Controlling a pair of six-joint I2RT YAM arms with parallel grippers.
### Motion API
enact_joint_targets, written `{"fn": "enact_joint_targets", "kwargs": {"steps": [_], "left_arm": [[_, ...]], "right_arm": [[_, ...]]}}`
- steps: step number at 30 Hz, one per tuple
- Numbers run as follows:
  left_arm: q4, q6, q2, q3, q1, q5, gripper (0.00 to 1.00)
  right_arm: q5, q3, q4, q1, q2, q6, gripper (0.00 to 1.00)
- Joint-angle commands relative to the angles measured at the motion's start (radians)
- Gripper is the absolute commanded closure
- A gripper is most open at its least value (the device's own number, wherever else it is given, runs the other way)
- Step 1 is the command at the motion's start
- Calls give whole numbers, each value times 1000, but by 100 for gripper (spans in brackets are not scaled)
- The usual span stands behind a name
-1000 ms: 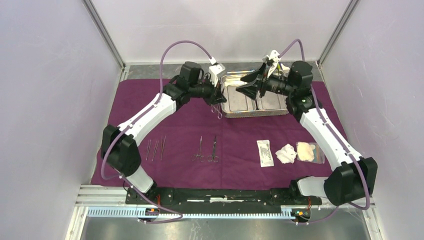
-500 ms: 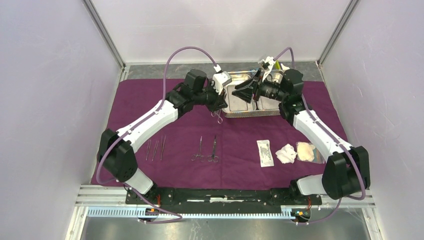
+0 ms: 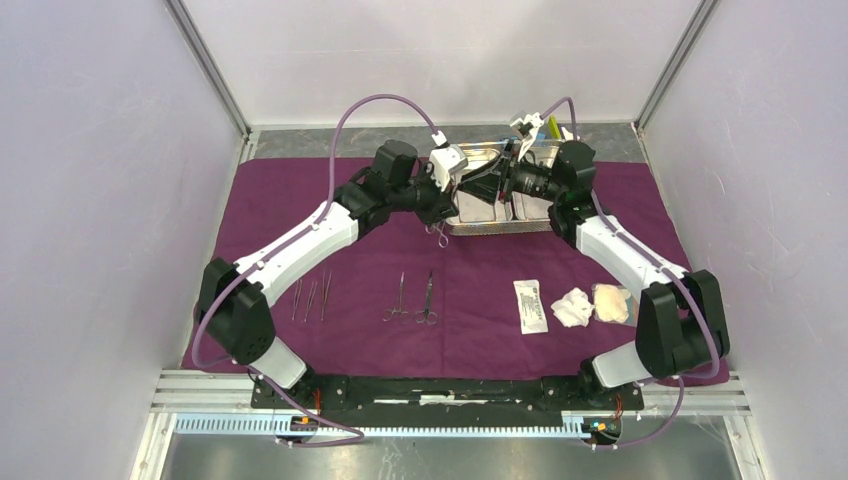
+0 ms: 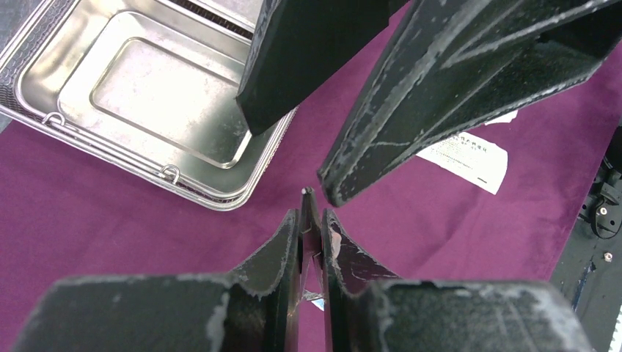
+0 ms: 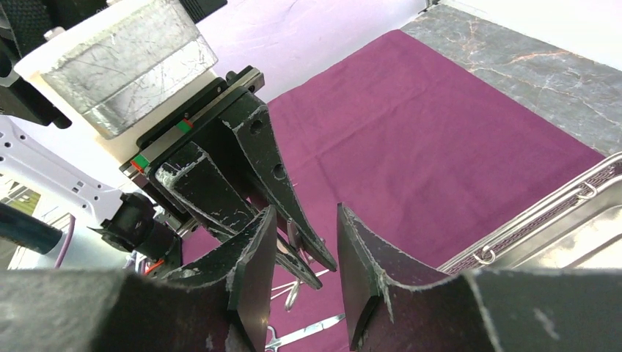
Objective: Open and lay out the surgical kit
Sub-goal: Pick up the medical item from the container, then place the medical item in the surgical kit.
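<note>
We've got the left tool [image 4: 312, 224] pinched tight on a slim steel scissor-handled instrument [image 4: 307, 199], and our right tool [image 5: 306, 213] hangs half open beside it, gripping nothing.

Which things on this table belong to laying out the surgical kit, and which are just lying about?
Kit: purple cloth, steel tray, tweezers, two scissor-handled instruments laid out, third instrument in the left hand, white packet, gauze pad, packaged pad.
Not kit: grey marbled tabletop, metal front rail.
</note>
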Motion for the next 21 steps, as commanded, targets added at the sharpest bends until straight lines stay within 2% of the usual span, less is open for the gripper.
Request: {"fn": "enact_joint_targets", "kwargs": {"steps": [1,7,12,21], "left_arm": [[44,33,-13,13,-10,-14,98],[44,34,-4,7,-13,-13,98],[44,31,4,10,-13,-25,98],[29,40,24,30,-24,-88,98]], "right_arm": [[-22,-4,63,16,13,25,59],[-30,-1,61,24,31,20,60],[-19,2,21,35,50,-7,65],[-25,8,27,54,71,-2,81]]}}
